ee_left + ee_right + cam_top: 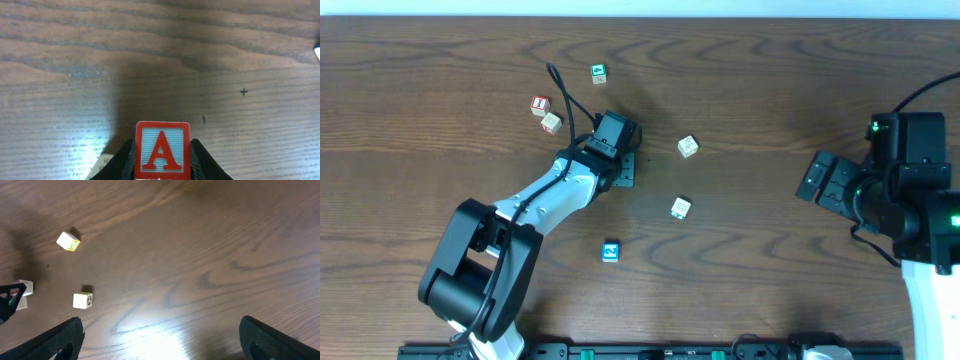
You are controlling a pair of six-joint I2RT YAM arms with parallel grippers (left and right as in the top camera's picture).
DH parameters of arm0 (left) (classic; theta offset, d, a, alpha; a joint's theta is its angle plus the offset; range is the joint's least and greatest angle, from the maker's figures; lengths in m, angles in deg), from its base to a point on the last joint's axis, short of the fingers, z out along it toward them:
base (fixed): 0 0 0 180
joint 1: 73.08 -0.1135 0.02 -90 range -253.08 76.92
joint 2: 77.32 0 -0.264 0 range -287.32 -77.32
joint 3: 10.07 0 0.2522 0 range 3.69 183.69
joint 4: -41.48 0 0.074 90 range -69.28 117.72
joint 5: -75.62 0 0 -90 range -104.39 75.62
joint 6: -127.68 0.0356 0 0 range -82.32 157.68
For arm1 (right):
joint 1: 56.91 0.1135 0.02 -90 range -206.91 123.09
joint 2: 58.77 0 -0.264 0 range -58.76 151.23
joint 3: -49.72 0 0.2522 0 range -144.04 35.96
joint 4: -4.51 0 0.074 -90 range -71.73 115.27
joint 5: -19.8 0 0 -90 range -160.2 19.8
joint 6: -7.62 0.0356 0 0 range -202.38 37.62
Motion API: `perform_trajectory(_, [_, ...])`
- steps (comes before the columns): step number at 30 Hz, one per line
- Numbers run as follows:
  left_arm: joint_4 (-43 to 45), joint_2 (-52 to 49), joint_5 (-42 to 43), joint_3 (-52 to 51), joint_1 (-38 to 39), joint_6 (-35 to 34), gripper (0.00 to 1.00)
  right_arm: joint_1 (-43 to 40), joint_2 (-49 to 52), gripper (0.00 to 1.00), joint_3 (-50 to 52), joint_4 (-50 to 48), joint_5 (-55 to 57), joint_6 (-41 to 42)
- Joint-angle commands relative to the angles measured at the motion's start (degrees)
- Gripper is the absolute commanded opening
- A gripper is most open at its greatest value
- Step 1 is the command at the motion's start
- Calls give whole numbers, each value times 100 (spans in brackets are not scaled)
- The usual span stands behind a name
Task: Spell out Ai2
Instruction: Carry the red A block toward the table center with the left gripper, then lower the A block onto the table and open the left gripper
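My left gripper (163, 159) is shut on a wooden block (162, 150) with a red frame and a red letter A on a light blue face, just above the table. In the overhead view this gripper (623, 160) is at the table's middle and covers the block. My right gripper (160, 335) is open and empty, at the right side (817, 180). Loose letter blocks lie on the table: a green one (598, 72), a red one (540, 104), a beige one (551, 123), a yellow-marked one (688, 147), a white one (681, 208) and a blue one (611, 251).
The wood table (770, 90) has a small cross mark (243, 91) ahead of the left gripper. The right wrist view shows the yellow-marked block (68, 241), the white block (82, 300) and a red-marked block (22, 288) at its left edge.
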Motion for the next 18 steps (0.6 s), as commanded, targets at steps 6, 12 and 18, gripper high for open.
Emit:
perform_trajectory(6, [-1108,31,-496,-9,-138,-103,11,-20,-39,99,-59,57,59,-44])
perform_trajectory(12, [-1357,31,-938,-9,-168,-243,11,-20,-39,99,-59,55,59,-44])
perform_trajectory(18, [-516,31,-426,-9,-157,-118,10,-20,-39,99,-59,33,59,-44])
